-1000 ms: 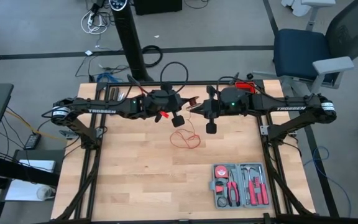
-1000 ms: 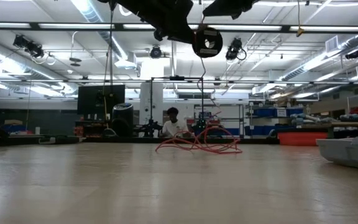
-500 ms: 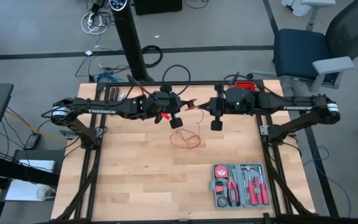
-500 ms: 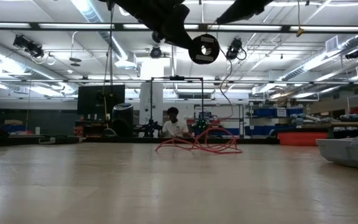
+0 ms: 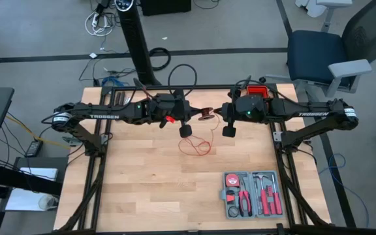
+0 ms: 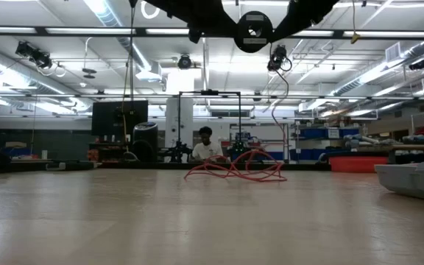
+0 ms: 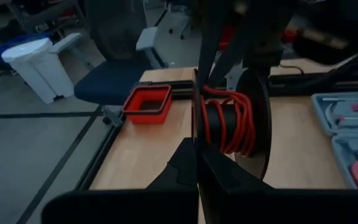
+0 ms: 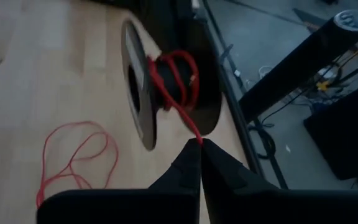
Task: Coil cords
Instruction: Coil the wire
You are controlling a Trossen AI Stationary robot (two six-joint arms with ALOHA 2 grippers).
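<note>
both arms have drawn apart; left gripper stays clamped on the black plastic spool, right gripper pinching the thin red cord. a few turns wound, a loose tangle left on the wooden table.

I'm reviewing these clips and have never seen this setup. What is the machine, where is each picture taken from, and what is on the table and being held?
Two dark robot arms work over a wooden table. One picture looks straight down, one sits level with the tabletop, and one camera rides each wrist. The left gripper is shut on a black spool raised above the table. The right gripper is shut on the red cord, which is partly wound on the spool; the rest lies in loose loops on the table. A grey tool case and a red tray also sit there.
</note>
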